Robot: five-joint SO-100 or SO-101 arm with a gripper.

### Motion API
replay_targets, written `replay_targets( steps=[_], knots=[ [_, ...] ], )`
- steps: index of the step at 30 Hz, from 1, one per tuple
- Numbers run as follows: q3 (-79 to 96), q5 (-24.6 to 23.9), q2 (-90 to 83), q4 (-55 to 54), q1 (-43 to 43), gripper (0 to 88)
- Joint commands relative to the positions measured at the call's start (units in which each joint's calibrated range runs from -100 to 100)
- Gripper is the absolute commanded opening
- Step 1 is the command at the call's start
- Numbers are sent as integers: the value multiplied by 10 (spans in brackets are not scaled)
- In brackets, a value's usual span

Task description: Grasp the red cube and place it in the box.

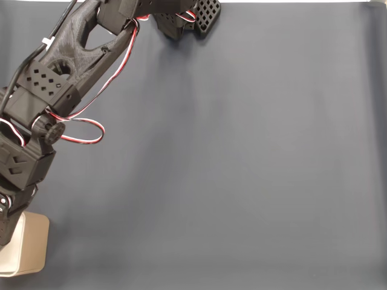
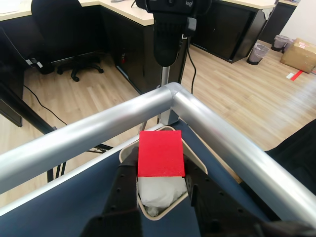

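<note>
- Wrist view: the gripper (image 2: 161,170) pinches the red cube (image 2: 160,153) between its two fingers, held above the box (image 2: 197,165) at the table's corner, by the metal rail (image 2: 98,131).
- Fixed view: the box (image 1: 27,244) sits at the table's lower-left corner, partly under the arm (image 1: 54,84).
- Grasp looks done — release into the box remains.

Red cube (image 2: 161,153) between gripper (image 2: 161,178) jaws, seemingly above the box (image 2: 163,210), table corner behind
</note>
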Motion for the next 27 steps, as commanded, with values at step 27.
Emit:
replay_targets(
  steps=[27],
  knots=[
    [13, 1, -45, -10, 13, 0]
  ],
)
